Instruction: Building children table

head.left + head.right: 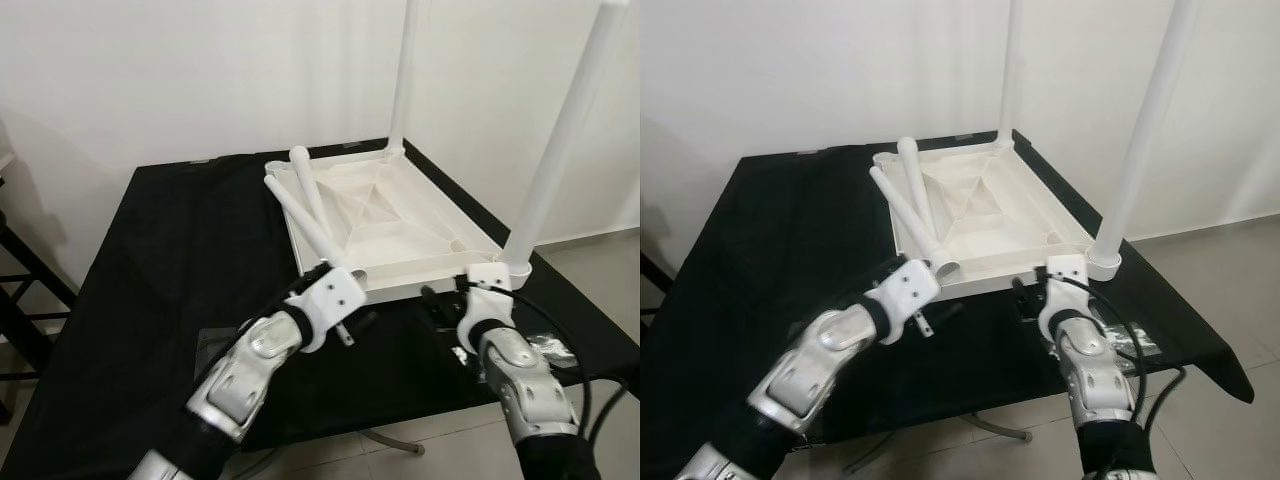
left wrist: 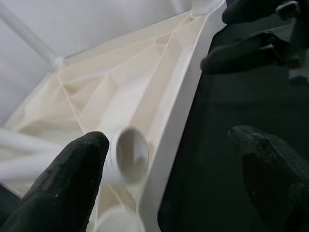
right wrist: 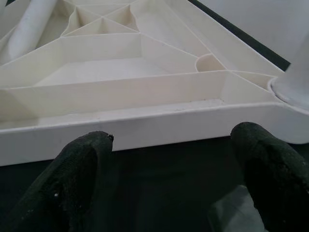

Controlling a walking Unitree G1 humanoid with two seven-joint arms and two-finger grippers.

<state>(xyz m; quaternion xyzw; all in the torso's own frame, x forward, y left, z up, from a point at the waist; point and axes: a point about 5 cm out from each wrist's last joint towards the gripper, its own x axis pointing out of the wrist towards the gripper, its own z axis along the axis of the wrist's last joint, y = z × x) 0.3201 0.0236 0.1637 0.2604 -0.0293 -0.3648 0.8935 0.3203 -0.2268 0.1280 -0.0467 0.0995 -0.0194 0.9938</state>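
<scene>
Nearest, the left tool (image 1: pixel 352 322) hovers at the table's (image 1: pixel 160 260) front edge with its fingers (image 2: pixel 63 179) spread, one beside the open end of a loose leg (image 2: pixel 126 153) without closing on it. The right tool (image 1: pixel 1032 298) sits just in front of the tabletop's near rim, fingers (image 3: pixel 79 169) spread and empty.

Beyond them the upturned white tabletop (image 1: pixel 400 225) lies on the right half of the black table, ribs showing. One fitted leg (image 1: pixel 560 150) stands upright at its near right corner, a second (image 1: pixel 402 75) at its far right corner. Two loose legs (image 1: pixel 305 215) lie slanted across its left side.

The legs look like hollow plastic tubes: light, stiff, smooth and likely slippery. A hold around the tube near its open end should steer it best into the empty near left socket.
</scene>
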